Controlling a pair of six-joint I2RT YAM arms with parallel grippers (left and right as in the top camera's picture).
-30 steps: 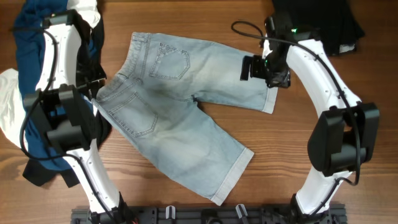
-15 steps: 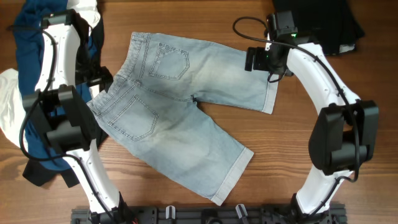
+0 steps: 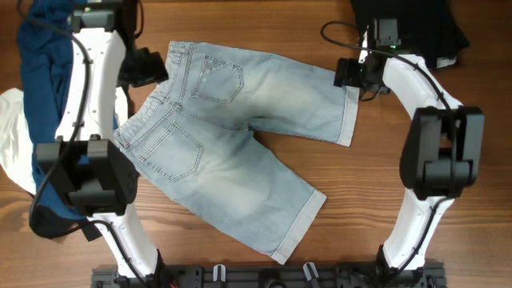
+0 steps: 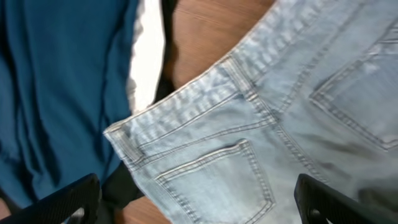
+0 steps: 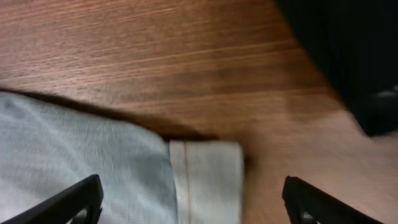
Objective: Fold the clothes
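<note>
Both grippers are released, fingers spread wide with nothing between them. My left gripper (image 4: 198, 200) hangs over the waistband (image 4: 186, 102) of the light-blue washed denim shorts (image 3: 232, 152). My right gripper (image 5: 194, 202) hangs over the upper corner of one cuffed leg hem (image 5: 208, 177); whether it touches the cloth I cannot tell. These shorts lie flat on the brown wooden bench (image 3: 356, 200), back pockets up, waistband towards my left arm, one leg reaching to my right gripper and the other slanting to the near edge. A dark-blue cloth (image 3: 40, 48) and a white cloth (image 3: 12, 136) lie beside the waistband, and a black cloth (image 3: 416, 20) lies near the right gripper.
</note>
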